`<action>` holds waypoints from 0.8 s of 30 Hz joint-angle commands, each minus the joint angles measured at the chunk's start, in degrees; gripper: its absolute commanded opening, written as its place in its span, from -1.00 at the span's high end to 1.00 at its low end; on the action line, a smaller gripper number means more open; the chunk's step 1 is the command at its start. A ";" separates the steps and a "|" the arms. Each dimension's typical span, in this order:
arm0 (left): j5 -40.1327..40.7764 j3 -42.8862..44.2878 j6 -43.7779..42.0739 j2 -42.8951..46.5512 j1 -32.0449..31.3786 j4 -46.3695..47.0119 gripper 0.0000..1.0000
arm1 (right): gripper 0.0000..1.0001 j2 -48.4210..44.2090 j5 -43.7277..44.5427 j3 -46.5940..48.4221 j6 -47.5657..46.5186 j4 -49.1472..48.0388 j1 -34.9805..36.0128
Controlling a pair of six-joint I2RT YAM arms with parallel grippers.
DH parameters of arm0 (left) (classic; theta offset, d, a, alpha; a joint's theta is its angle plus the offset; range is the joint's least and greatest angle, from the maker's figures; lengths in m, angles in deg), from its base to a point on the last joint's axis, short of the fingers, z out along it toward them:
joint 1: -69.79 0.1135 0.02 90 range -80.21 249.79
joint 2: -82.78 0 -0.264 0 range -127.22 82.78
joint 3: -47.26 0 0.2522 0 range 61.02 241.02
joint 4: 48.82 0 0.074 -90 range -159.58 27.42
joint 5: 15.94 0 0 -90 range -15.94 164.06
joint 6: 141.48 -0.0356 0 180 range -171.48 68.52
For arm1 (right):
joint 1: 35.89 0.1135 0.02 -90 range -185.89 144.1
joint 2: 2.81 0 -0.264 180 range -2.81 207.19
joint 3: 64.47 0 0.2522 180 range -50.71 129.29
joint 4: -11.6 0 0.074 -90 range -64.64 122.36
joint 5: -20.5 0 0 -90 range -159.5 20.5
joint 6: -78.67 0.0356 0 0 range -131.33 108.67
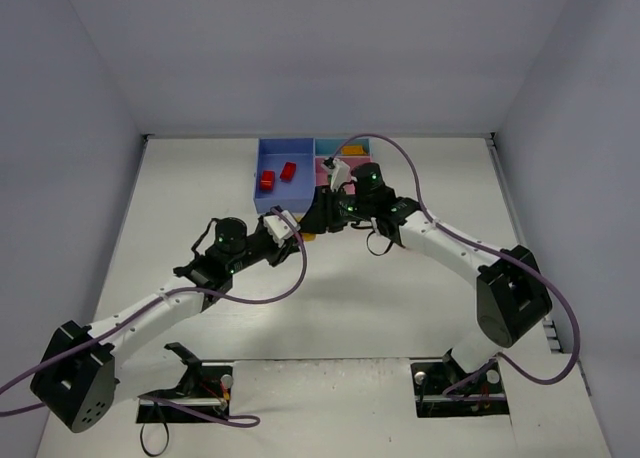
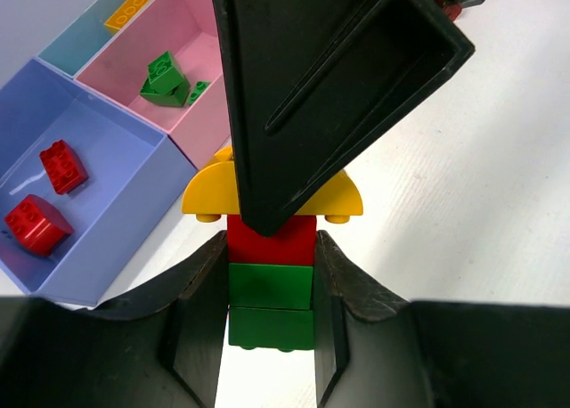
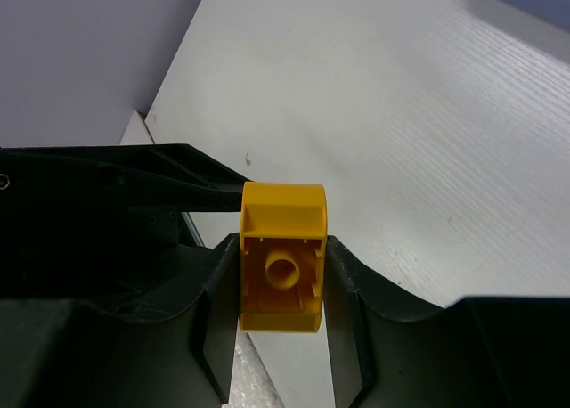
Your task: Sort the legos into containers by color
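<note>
The left gripper [image 2: 270,243] is pinched on a stack of legos [image 2: 272,288]: two green bricks under a red one. The stack is capped by a yellow rounded brick [image 2: 200,196], which is clamped by the right gripper [image 3: 280,248]. In the left wrist view, the middle of that brick is covered by a black finger [image 2: 312,96] of the right gripper.

The stack is held just beside the blue tray [image 2: 111,203]. It does not touch the table [image 2: 463,203]. From above, the held bricks are partly hidden by both grippers.

Two red bricks [image 2: 62,166] lie in the blue tray and green bricks [image 2: 167,78] in the pink tray [image 2: 191,29]. An orange brick [image 2: 129,7] lies in the teal tray [image 2: 76,43], which is cut off by the frame edge.
</note>
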 commanded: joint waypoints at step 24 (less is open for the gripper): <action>8.30 4.87 10.54 0.40 0.45 -7.32 1.00 | 0.52 -4.11 7.99 5.26 -26.21 -0.40 -8.08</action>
